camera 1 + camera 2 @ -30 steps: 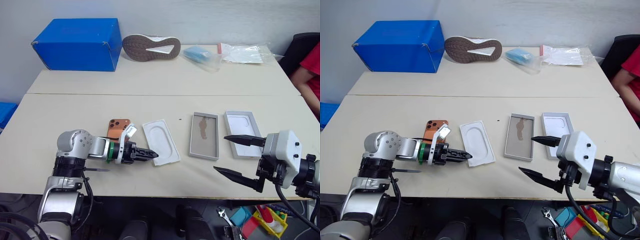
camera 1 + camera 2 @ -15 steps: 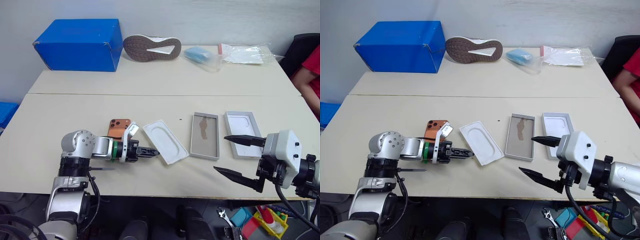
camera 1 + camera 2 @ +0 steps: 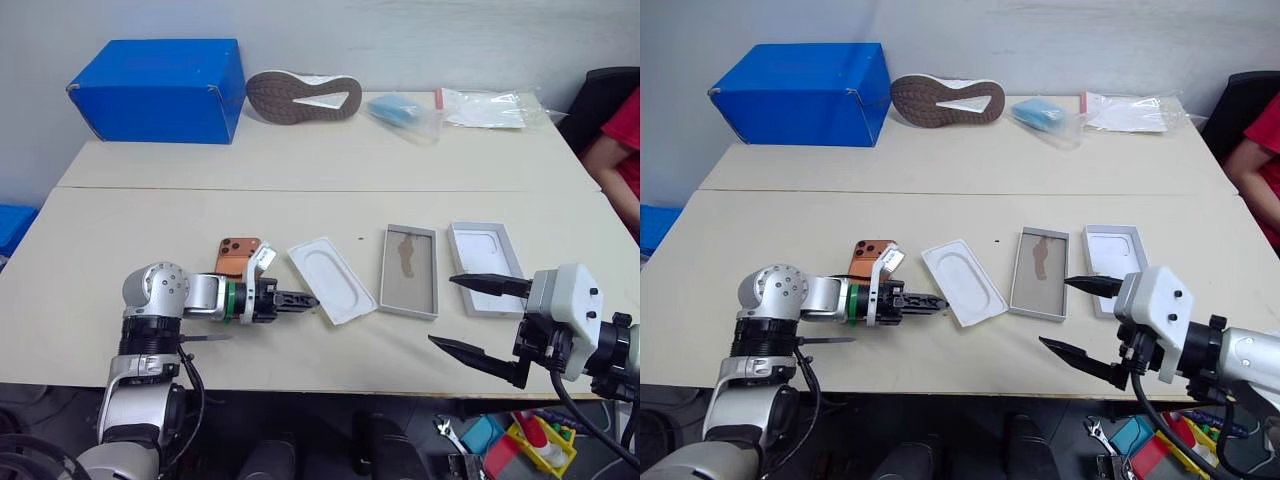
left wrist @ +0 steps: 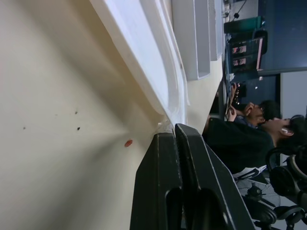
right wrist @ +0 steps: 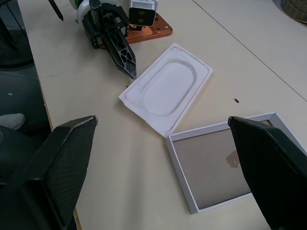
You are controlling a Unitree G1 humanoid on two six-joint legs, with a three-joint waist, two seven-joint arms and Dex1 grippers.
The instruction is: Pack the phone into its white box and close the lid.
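Left gripper point(image 3: 305, 299): two black fingers pressed together, nothing between them, tips meeting the near corner of the flat white insert point(image 3: 332, 279) (the left wrist view shows the tips right at the insert's raised rim, on the bare table point(image 3: 150, 220)). The insert, with its oval recess, lies skewed, extending away from those fingertips toward the white box. The phone point(image 3: 238, 256), orange, camera cluster up, lies flat just behind the left gripper's wrist, partly covered by it, apart from the fingertips. Right gripper point(image 3: 470, 316): fingers spread wide, holding nothing, hovering above the table's near edge. The white box point(image 3: 408, 270), tan floor showing and vacant, lies just beyond the right gripper's fingertips, between the insert and the lid. The lid point(image 3: 486, 255), inner face up with a faint phone outline, lies beside the box, under and past the right gripper's upper finger point(image 3: 490, 284). Far side of the table, well away from both grippers: blue box point(image 3: 155, 88), shoe point(image 3: 303, 96) sole up, plastic bags point(image 3: 490, 105). A person's red sleeve point(image 3: 620, 160) shows at the table's far right edge.
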